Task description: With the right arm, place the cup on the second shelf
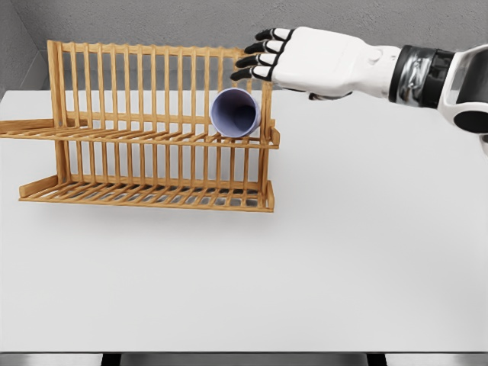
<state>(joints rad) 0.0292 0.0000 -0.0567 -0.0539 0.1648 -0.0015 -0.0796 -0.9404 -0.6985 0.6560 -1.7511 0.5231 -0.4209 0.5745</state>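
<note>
White table (343, 252): cup (235, 112) (on rack (114, 133)) below right hand (263, 55)

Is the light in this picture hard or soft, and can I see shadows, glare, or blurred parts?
Head view: soft, even light; only a faint shadow under the wooden slatted dish rack on the white table; no glare; the pale lilac cup and the white right hand look sharp; slight smoothing of the rack's fine slats.

Slatted wooden rack (152, 137), matt cup (236, 112)
</note>
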